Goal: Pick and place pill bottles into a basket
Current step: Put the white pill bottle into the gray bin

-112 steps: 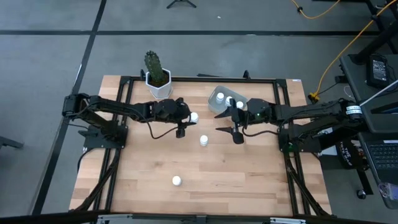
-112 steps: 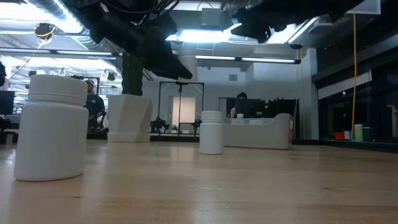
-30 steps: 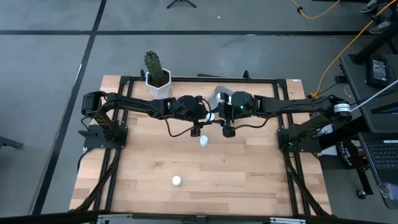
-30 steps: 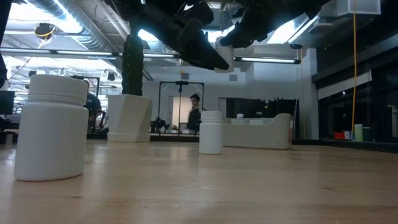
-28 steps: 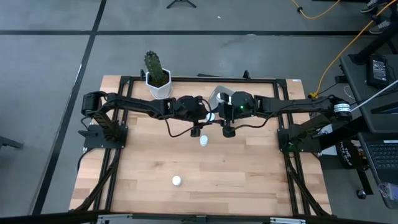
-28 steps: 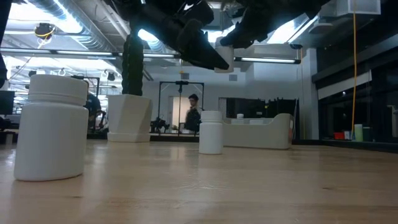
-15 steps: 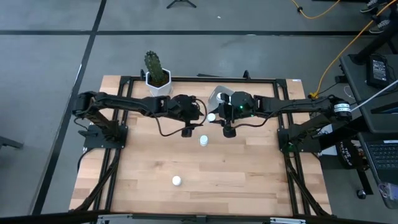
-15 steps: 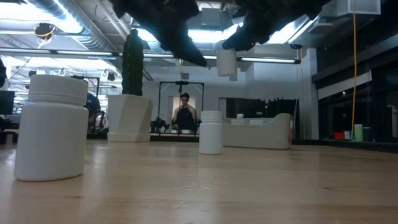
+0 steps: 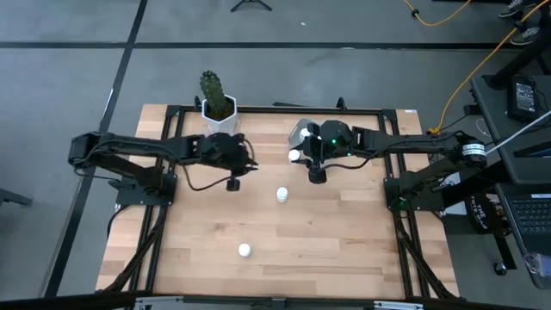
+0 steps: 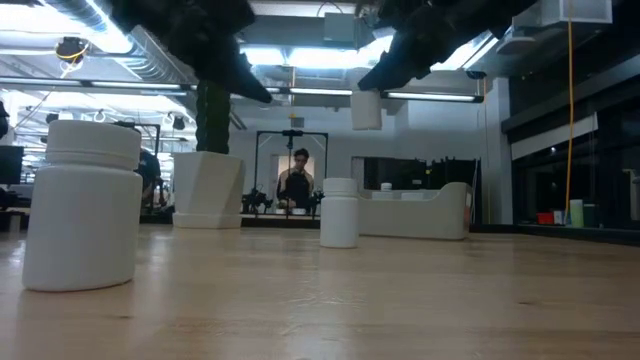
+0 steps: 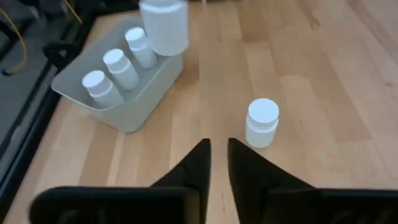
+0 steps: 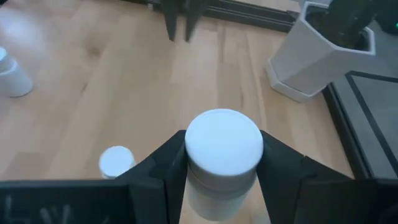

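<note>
The right claw (image 9: 297, 157) grips one pill bottle (image 12: 224, 152) by its sides, lifted above the desk (image 9: 327, 241), upright with its cap on top. The basket (image 11: 134, 106) lies just beside this claw on its far side, toward the back edge of the desk, and three bottles (image 11: 119, 67) stand in it already. So the held bottle needs only a short carry away from us and then down into the free part of the tray. The left claw (image 9: 232, 183) hangs over the desk to the left, nearly closed and empty. Two bottles wait on the wood: one in the middle (image 9: 281, 195), one near the front (image 9: 244, 250).
</note>
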`<action>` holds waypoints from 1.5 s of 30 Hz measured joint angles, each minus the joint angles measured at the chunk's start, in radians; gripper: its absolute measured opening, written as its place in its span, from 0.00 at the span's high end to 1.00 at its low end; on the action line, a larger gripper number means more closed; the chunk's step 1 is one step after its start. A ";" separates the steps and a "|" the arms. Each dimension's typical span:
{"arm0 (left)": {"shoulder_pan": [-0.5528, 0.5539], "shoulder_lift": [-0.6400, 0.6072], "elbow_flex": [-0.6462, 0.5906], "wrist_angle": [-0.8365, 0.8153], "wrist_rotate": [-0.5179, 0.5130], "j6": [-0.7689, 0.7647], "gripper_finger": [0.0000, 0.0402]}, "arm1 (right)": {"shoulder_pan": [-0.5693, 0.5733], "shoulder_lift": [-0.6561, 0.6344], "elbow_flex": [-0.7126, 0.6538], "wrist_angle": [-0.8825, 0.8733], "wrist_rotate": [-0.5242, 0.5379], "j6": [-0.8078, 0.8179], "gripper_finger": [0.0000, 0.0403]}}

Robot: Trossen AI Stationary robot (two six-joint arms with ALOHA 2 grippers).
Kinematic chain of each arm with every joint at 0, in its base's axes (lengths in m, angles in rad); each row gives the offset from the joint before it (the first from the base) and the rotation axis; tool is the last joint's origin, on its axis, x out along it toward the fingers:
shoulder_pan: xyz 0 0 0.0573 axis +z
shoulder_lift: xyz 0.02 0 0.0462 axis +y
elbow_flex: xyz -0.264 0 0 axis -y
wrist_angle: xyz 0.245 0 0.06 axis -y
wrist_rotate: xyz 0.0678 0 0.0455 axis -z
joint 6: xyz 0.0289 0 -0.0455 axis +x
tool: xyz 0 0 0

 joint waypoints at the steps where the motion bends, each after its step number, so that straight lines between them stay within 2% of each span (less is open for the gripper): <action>1: 0.000 -0.027 -0.034 0.033 0.000 -0.002 0.90 | -0.008 0.000 0.000 0.000 0.000 -0.005 0.61; 8: 0.000 -0.191 -0.243 0.184 0.027 -0.031 0.99 | -0.064 0.000 0.000 0.001 -0.003 -0.005 0.62; 16: 0.000 -0.314 -0.403 0.410 0.197 0.069 0.99 | -0.145 0.000 0.000 0.026 -0.036 0.034 0.62; 26: 0.000 -0.336 -0.412 0.434 0.183 0.076 0.98 | -0.198 0.063 0.002 0.054 -0.033 0.087 0.62; 32: 0.000 -0.336 -0.412 0.425 0.183 0.032 1.00 | -0.198 0.153 0.002 0.065 0.126 0.118 0.62; 39: 0.000 -0.336 -0.412 0.399 0.184 -0.055 0.97 | -0.196 0.188 -0.002 0.067 0.130 0.153 0.62; 45: 0.000 -0.335 -0.412 0.392 0.184 -0.064 0.97 | -0.197 0.181 -0.115 0.255 0.178 0.190 0.62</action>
